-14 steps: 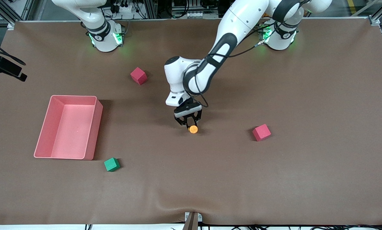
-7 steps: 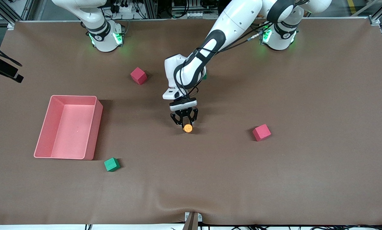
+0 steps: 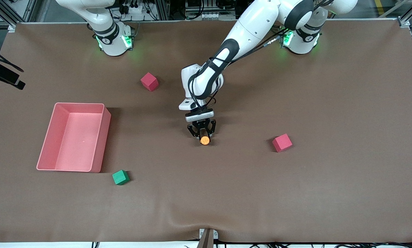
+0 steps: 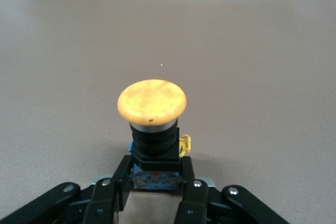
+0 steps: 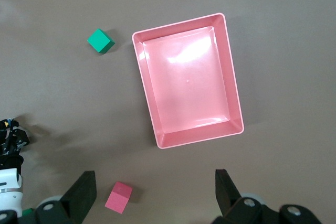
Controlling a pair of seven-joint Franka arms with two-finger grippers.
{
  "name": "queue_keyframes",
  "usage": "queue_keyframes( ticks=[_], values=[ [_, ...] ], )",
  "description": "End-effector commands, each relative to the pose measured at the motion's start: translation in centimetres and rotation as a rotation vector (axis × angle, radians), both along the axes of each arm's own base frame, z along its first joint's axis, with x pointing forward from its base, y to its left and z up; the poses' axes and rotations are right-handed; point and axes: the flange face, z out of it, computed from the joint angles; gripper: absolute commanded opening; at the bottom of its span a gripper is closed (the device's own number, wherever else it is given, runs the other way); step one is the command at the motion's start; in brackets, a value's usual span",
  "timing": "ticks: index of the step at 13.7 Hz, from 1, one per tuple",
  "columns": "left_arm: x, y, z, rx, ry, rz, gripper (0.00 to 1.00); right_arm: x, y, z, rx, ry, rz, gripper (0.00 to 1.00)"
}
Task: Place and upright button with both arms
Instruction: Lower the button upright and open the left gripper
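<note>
Down at the middle of the table (image 3: 295, 193), the left gripper (image 3: 202, 132) pinches the button (image 3: 205, 140) by the base of its black body. In the left wrist view the two fingers (image 4: 191, 195) press against either side of the body, and the button (image 4: 152, 124) stands upright on the brown surface with its round orange cap on top.

Outward from there, a red cube (image 3: 282, 142) sits toward the left arm's end of the table, well apart from the button. Another red cube (image 3: 149, 81) lies farther from the front camera, toward the right arm's end. A green cube (image 3: 120, 177) rests nearer the front camera, just beside a corner of the pink tray (image 3: 102, 137) — apart from it, not touching.

The right arm waits up high; its right gripper (image 5: 152, 195) hangs spread wide over the ground between the tray (image 5: 231, 103) and the red cube (image 5: 118, 198), its fingers (image 5: 81, 192) well apart and holding nothing.
</note>
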Motion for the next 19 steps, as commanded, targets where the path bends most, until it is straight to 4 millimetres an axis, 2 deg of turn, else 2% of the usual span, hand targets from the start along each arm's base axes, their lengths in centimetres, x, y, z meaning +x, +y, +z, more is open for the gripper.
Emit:
queue_keyframes(
  ticks=[1,2,6,8,11,13,15,17,19],
  values=[
    [-0.7,-0.4,-1.5,0.002,-0.02,-0.011,0.28,-0.3,0.5,0.0,0.008,-0.001,-0.002,1.0],
    [-0.9,-0.5,-1.5,-0.008,-0.015,-0.004,0.99,-0.2,0.5,0.0,0.007,-0.004,-0.002,1.0],
    [-1.0,-1.0,-0.3,-0.068,0.008,0.06,1.0,-0.3,0.7,0.0,0.009,-0.002,0.002,1.0],
    [-1.4,-1.7,1.4,-0.128,0.057,0.132,1.0,-0.5,0.1,0.1,0.008,0.0,0.002,1.0],
    [-1.6,-3.0,7.1,-0.251,0.136,0.292,1.0,-0.5,0.0,0.1,0.007,0.004,0.002,1.0],
    [-1.3,-3.4,11.5,-0.34,0.186,0.384,1.0,-0.5,0.1,0.1,0.007,0.006,0.004,1.0],
    [-1.2,-3.3,14.7,-0.391,0.227,0.467,1.0,-0.5,0.2,0.1,0.007,0.006,0.006,1.0],
    [0.0,-2.6,18.2,-0.422,0.221,0.478,1.0,-0.5,0.2,0.1,0.007,0.006,0.007,1.0],
    [2.7,-0.6,22.6,-0.465,0.264,0.5,1.0,-0.4,0.4,-0.1,0.007,0.009,0.01,1.0]
  ],
)
